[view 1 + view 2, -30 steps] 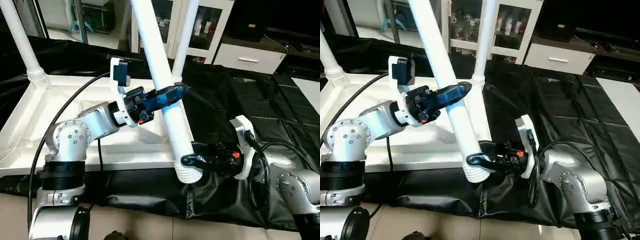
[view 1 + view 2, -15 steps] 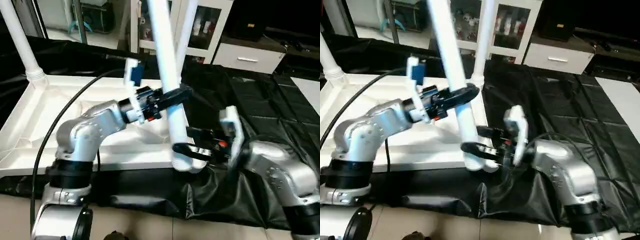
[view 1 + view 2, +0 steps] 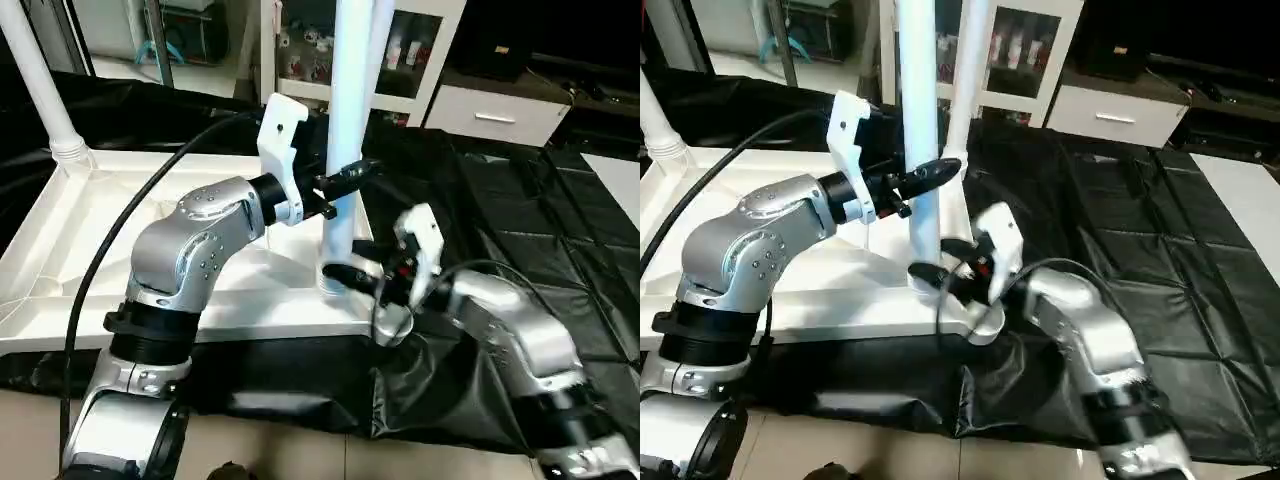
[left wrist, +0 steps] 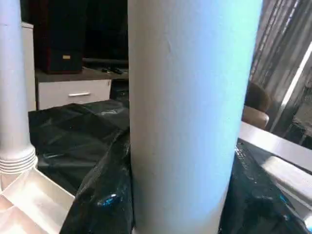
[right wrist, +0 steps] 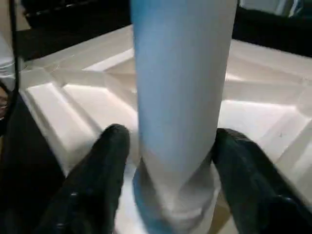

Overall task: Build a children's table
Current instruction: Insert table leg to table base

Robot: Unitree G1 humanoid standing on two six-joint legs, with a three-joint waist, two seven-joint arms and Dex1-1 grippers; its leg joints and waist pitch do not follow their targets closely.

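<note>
White table top (image 3: pixel 70 270) lies ribbed underside up on black sheeting (image 3: pixel 500 200), on the robot's left side of the scene. Two legs stand upright in the far sockets: far-left leg (image 3: pixel 40 85) and far-right leg (image 3: pixel 970 70). A third leg (image 3: pixel 345 130) stands near vertical over the near-right corner of the top, its ringed lower end off to the left of the corner socket; it is not seated. Left gripper (image 3: pixel 345 180) is clamped on the third leg partway up the tube, black fingers on either side of it; left wrist view has the tube (image 4: pixel 190 112) right against the camera. Right gripper (image 3: pixel 350 280) is at the leg's base, fingers (image 5: pixel 100 170) spread to either side of the ringed end (image 5: pixel 175 204); jaws apart and straddling it, can't tell whether they press on it. White cabinet (image 3: pixel 420 50) with glass doors stands behind the sheeting, a low white drawer unit (image 3: pixel 500 115) beside it.
</note>
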